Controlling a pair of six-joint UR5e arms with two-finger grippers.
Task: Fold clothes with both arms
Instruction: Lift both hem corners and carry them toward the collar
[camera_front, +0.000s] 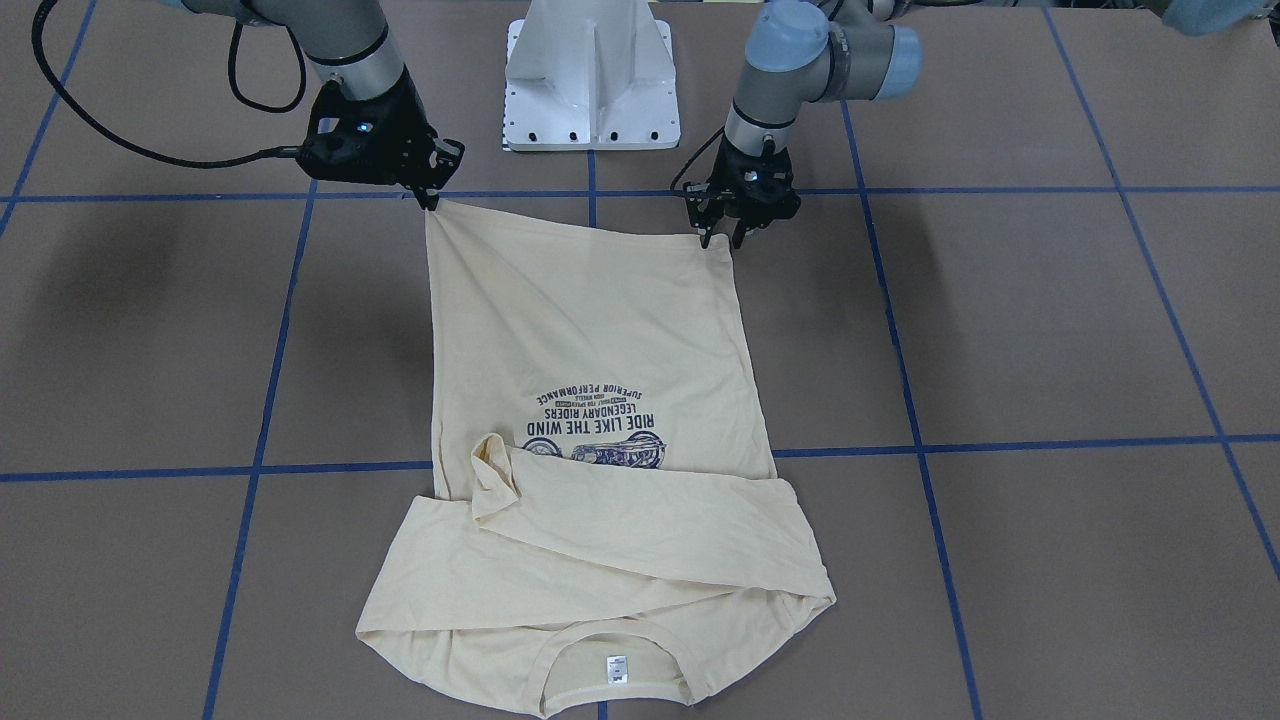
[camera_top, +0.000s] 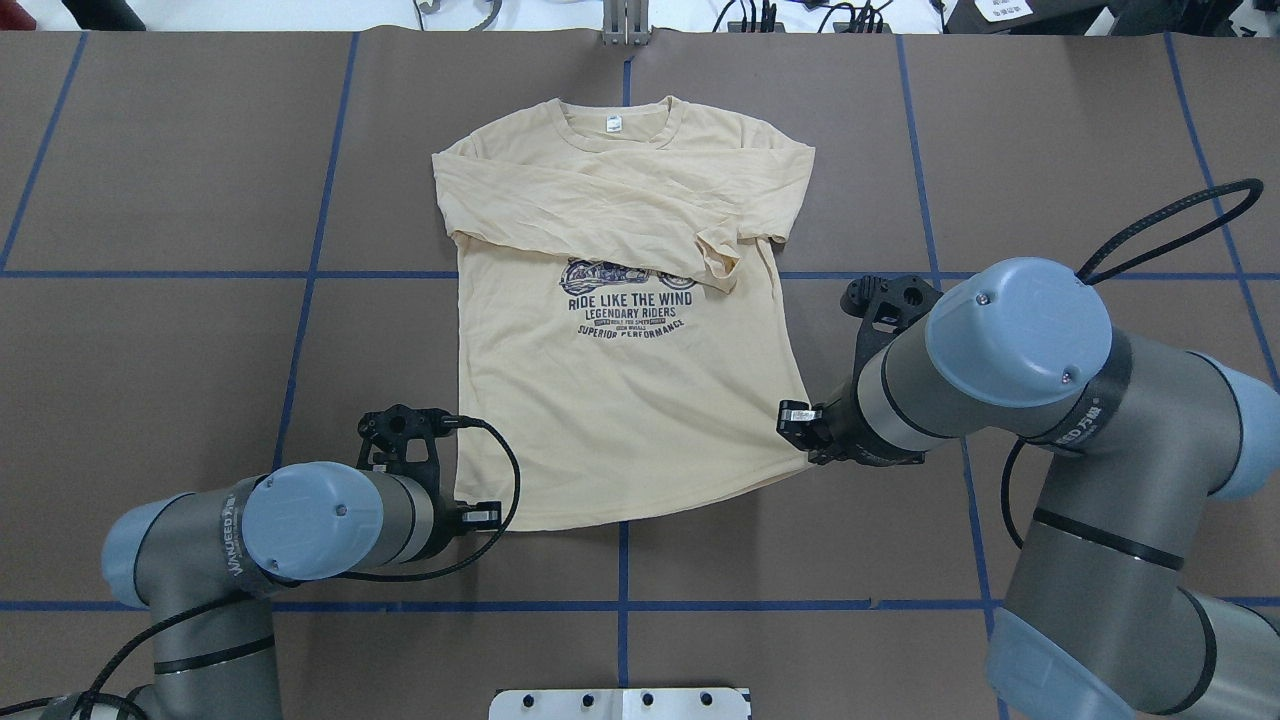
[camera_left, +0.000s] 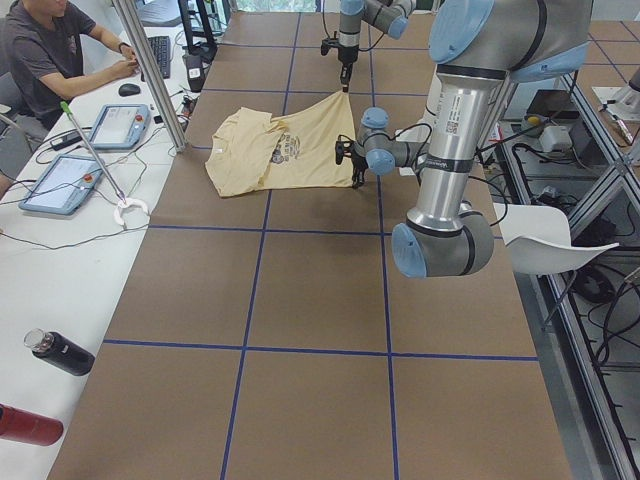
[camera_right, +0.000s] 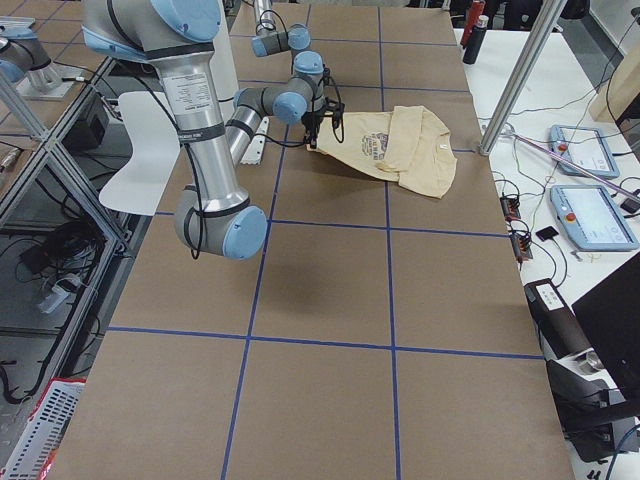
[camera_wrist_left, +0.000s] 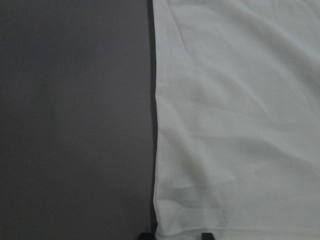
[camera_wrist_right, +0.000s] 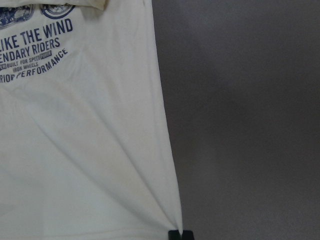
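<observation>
Overall, the brown table (camera_front: 1050, 330), marked with a blue tape grid, carried one garment at its centre. The right arm (camera_front: 350, 50) and the left arm (camera_front: 800, 60) both reached down to the near edge of that garment, one at each hem corner.

The cream T-shirt (camera_front: 590, 330) lay print side up, with its collar at the far side and its hem towards the robot. Both long sleeves were folded across the chest, and the upper sleeve covered the top of the navy motorcycle print (camera_front: 595, 425).

The right gripper (camera_front: 432, 200) was pinched tight on the right hem corner. That corner was lifted off the table, with creases running into the fingertips. The left gripper (camera_front: 722, 238) stood at the left hem corner with its fingers apart and the cloth between them; no creases gathered there.

The white neck tag (camera_front: 616, 669) showed inside the collar.
</observation>
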